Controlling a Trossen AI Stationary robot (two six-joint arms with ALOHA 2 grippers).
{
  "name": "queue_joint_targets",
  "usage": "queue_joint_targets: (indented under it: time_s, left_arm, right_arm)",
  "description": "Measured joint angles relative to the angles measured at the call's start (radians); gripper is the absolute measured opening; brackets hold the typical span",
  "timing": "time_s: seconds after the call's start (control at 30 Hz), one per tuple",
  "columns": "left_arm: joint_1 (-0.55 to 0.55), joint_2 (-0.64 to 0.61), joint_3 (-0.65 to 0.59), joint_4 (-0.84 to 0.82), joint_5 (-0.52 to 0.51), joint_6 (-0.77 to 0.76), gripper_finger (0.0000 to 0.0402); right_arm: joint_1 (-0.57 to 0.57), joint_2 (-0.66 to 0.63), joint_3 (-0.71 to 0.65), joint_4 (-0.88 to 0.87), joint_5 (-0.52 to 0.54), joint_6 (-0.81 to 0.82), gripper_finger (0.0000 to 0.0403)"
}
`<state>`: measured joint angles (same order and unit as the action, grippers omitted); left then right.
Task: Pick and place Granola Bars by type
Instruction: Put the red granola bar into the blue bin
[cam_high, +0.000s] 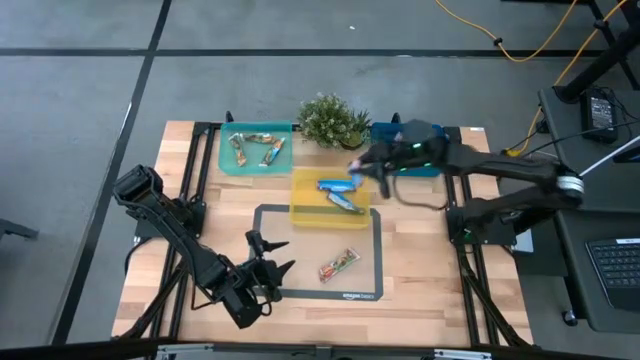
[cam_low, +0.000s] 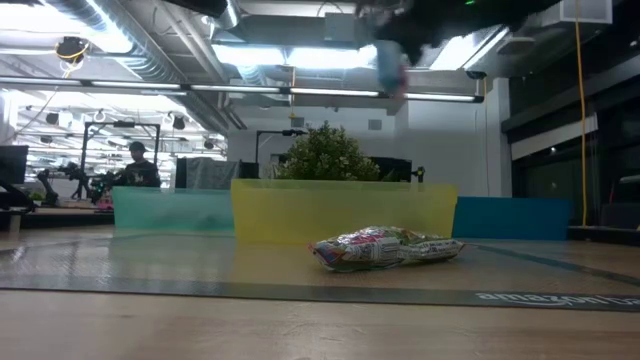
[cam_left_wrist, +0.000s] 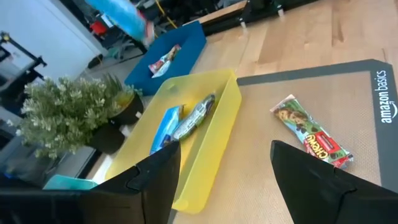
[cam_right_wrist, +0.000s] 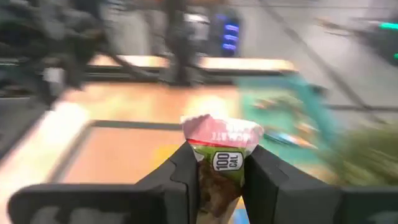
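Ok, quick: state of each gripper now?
Left gripper: open, empty, over the table's front.
Right gripper: shut on a granola bar, above the yellow tray.

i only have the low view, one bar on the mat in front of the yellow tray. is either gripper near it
observer: The left gripper hovers open over the mat's left part, beside the mat bar but apart from it.
operator: yellow wall blocks me, whats inside
observer: Two tray bars lie in the yellow tray, one blue, one silvery.
operator: and the right arm
observer: The right gripper is shut on a held bar, above the yellow tray's far edge, near the plant.
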<state>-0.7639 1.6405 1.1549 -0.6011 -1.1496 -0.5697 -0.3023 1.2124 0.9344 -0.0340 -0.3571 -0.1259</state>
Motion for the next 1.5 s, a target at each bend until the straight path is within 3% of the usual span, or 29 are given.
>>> queue_joint_targets:
  time_s: [0.2,0.33,0.47,0.67,0.9,1.17,1.5]
  left_arm:
    - [0.0,0.0,0.0,0.001,0.0,-0.028,0.0242]
    - [0.004,0.0,0.0,0.003,0.0,-0.038,0.024]
    - [0.024,0.0,0.0,0.002,0.0,-0.037,0.024]
    - [0.066,-0.001,0.0,0.002,0.059,-0.011,0.024]
    - [0.091,-0.001,0.0,0.002,0.132,0.032,0.0233]
    - [0.092,-0.001,0.0,0.002,0.128,0.033,0.023]
    - [0.092,-0.001,0.0,0.016,0.121,0.032,0.0226]
  right_arm:
    - [-0.108,-0.249,0.0,-0.332,0.225,-0.009,0.0093]
    - [-0.184,-0.32,0.0,-0.477,0.258,-0.009,0.0093]
    - [-0.261,-0.314,0.0,-0.505,0.26,-0.016,0.0093]
    - [-0.398,-0.188,-0.006,-0.433,0.311,-0.037,0.0093]
    - [-0.503,0.071,-0.025,-0.29,0.314,-0.008,0.0093]
    - [-0.521,0.331,-0.025,-0.204,0.313,-0.002,0.0093]
    - [-0.535,0.435,-0.025,-0.157,0.304,-0.007,0.0093]
